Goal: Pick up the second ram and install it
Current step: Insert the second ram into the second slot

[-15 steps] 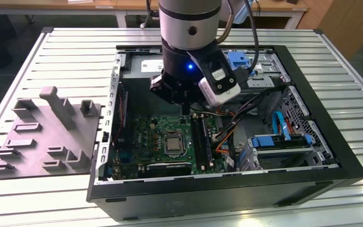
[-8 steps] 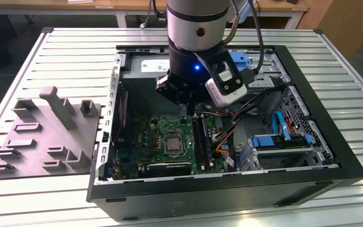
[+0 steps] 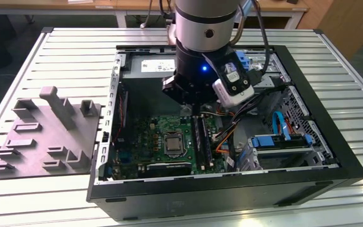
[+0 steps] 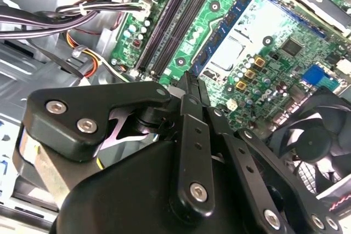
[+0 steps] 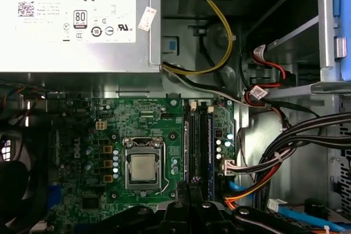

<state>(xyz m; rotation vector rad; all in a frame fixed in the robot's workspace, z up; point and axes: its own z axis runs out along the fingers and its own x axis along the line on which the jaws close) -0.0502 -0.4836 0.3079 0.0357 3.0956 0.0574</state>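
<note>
The gripper (image 4: 192, 83), fingers narrowed together, is being held over the ram (image 4: 231, 28) by the board's (image 4: 192, 36) edge, likely to seat it

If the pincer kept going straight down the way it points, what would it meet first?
Probably the long black memory slots on the motherboard directly below the pincer; which slot is unclear.

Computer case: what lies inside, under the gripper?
Under the gripper lies the green circuit board with its processor socket and long black memory slots. The gripper covers one end of the slots, so anything seated there is hidden.
</note>
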